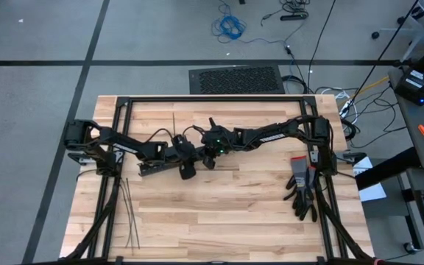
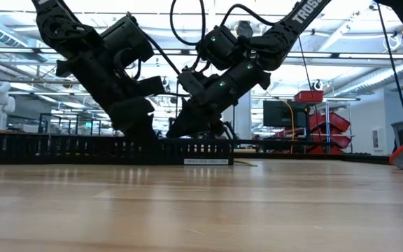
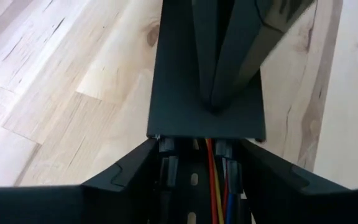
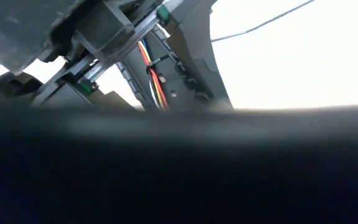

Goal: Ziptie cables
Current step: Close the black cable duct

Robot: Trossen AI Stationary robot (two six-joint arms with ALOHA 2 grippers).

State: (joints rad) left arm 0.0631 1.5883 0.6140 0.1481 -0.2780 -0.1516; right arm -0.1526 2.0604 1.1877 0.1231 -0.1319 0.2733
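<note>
1. Left tool (image 1: 185, 163) straddles the duct (image 1: 157, 166), fingers (image 3: 123, 177) apart - whether holding anything cannot be told.
2. Right tool (image 1: 210, 151) - shut - beside it.
3. Cables (image 3: 219, 186) lie inside the duct; zipties (image 1: 129, 210) on the worktop (image 1: 227, 213), left.

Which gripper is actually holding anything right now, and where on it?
Cannot be told. Both the left gripper and right gripper are down at the black duct holding the cables, but the contact points are hidden.

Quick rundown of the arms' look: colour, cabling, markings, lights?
Both arms are dark, boxy-linked. The left arm and right arm carry loose black cable loops. White TROSSEN lettering marks one link; small green lights glow near the right wrist.
</note>
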